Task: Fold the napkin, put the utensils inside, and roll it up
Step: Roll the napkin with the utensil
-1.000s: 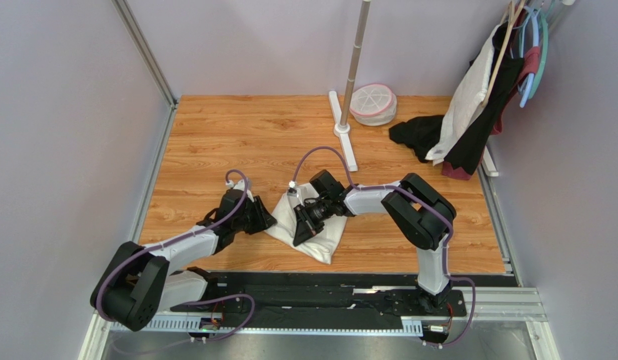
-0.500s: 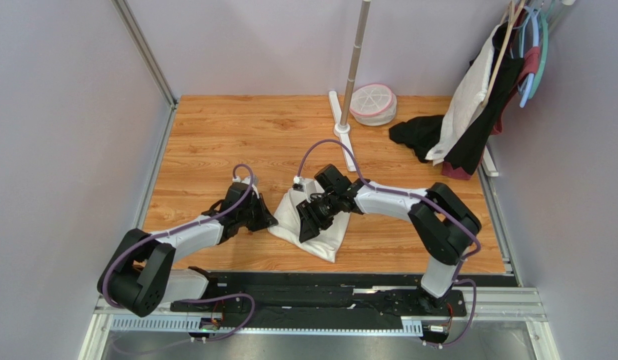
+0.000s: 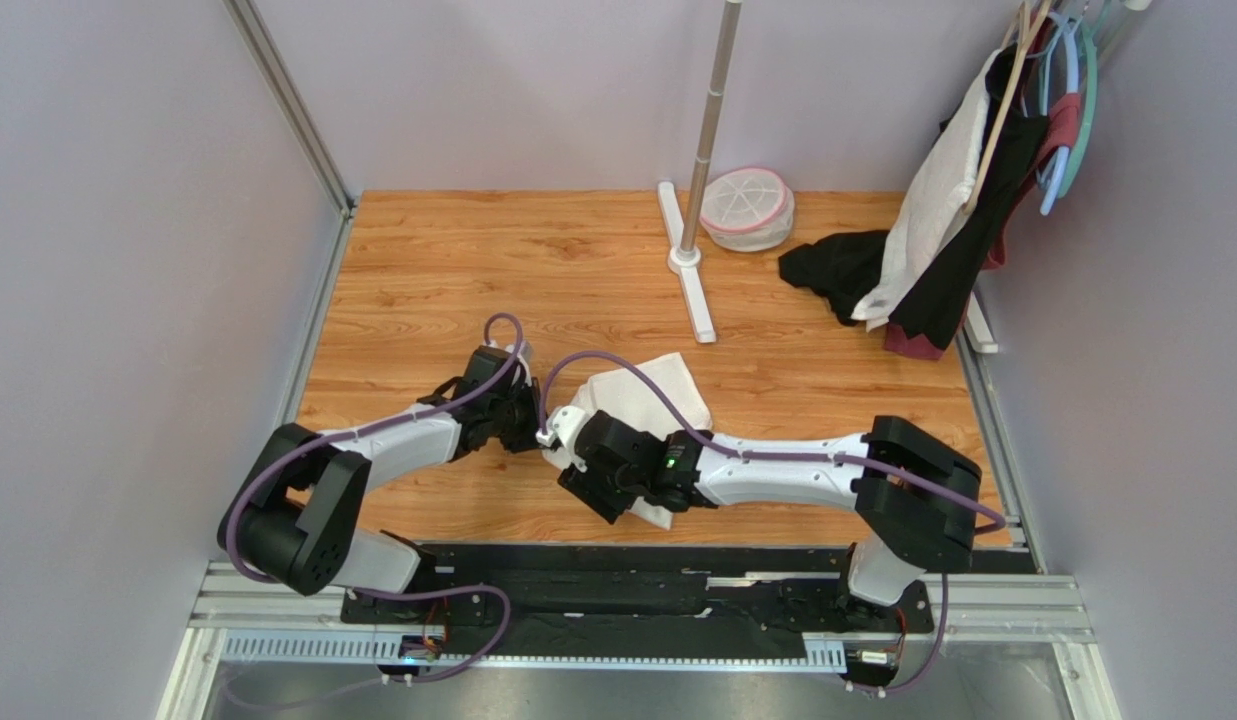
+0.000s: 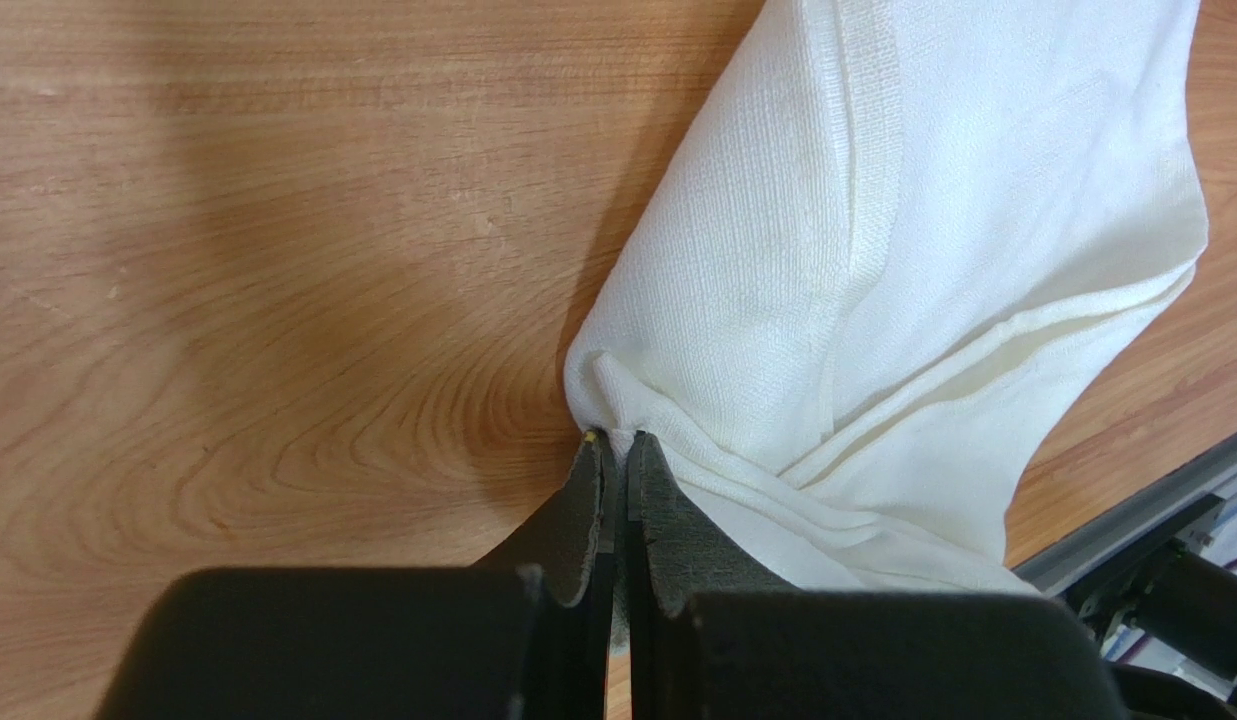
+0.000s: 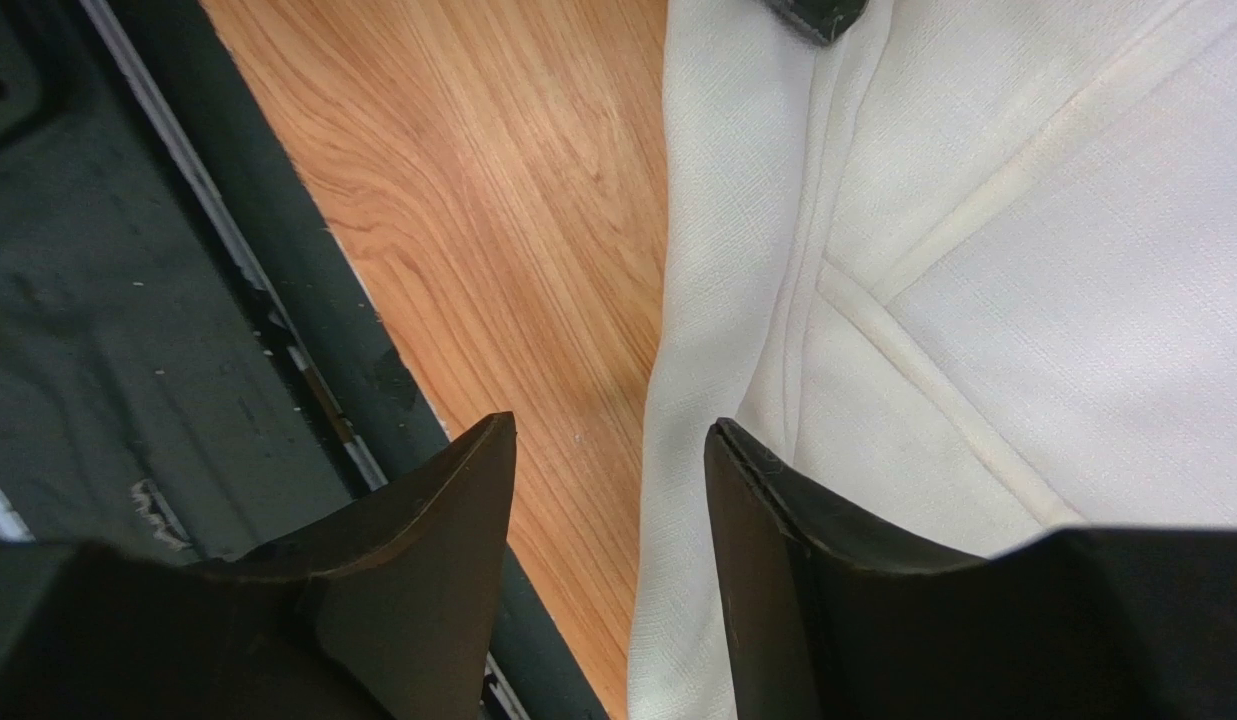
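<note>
Wood-grain tabletop (image 3: 474, 270) boxed in by grey walls, with a pole stand (image 3: 702, 165) and a heap of black cloth (image 3: 827, 270) parked at the far side, well out of the way.

The napkin (image 3: 654, 393) is lying folded near the front middle of the table. It's a longish cream shape whose long axis runs roughly from the far right down toward the near edge. No fork can be made out in any view, so the utensil part looks not yet started.

The bit that matters: the cloth's left-hand corner is bunched up right at the tips of the left gripper (image 4: 611, 458), whose fingers are pressed together and pinching that corner. The right gripper (image 5: 606, 426) is hung low over the near end of the cloth with fingers spread and nothing caught between them. The napkin's hemmed edge is seen just under its right finger, with bare wood and the dark front rail (image 5: 159, 300) off to the other side. So both arms are at the cloth, but only the left has hold of it.

Compared with a second ago, the right gripper has been brought off the middle of the napkin to its near end and opened up. The left has been closed, and the far part of the cloth is now uncovered.
</note>
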Controlling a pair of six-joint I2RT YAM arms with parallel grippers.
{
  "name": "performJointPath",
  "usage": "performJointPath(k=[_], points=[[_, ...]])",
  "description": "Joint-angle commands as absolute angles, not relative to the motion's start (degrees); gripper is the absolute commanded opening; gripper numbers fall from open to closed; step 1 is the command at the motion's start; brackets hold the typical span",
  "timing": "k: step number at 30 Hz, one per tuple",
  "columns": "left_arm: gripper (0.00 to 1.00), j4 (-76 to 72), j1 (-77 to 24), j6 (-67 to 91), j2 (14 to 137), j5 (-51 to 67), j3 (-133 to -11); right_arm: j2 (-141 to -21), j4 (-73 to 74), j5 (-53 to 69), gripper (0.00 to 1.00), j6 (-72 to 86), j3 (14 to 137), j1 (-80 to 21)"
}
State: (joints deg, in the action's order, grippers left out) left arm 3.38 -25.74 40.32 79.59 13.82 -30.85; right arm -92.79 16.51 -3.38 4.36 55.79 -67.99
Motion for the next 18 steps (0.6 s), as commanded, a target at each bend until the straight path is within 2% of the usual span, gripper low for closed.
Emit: performJointPath(k=[1,8,11,12,13,14,15,16,18], points=[[0.00,6.33,-25.75,38.15,81.47,15.20,-32.61,-95.18,11.87,-15.55,0.53,1.85,55.81,-70.48],[0.00,6.94,-25.75,37.88,81.56,15.03,-33.13,-99.84,11.51,-17.40,0.51,1.93,55.37,-71.46],[0.00,7.03,-25.66,37.62,81.30,15.29,-33.13,-101.86,12.39,-18.89,0.45,3.25,55.63,-71.46],[0.00,6.42,-25.66,37.27,81.30,15.73,-33.13,-102.30,13.00,-18.81,0.36,3.60,55.72,-71.37],[0.00,5.98,-25.66,37.09,80.95,16.17,-32.87,-102.65,13.27,-17.59,0.31,4.56,55.81,-71.11],[0.04,5.54,-25.66,37.00,80.08,16.78,-32.61,-102.48,13.45,-16.27,0.28,4.92,55.64,-70.84],[0.14,5.19,-25.66,36.83,79.46,16.61,-32.52,-102.31,13.45,-14.43,0.22,5.36,55.20,-70.06],[0.37,5.19,-25.49,36.83,78.58,16.35,-32.35,-102.04,13.45,-10.50,0.20,5.80,54.93,-69.53],[0.54,6.14,-25.14,36.74,75.16,14.51,-31.99,-100.64,13.45,-6.26,0.12,6.85,54.23,-67.77]])
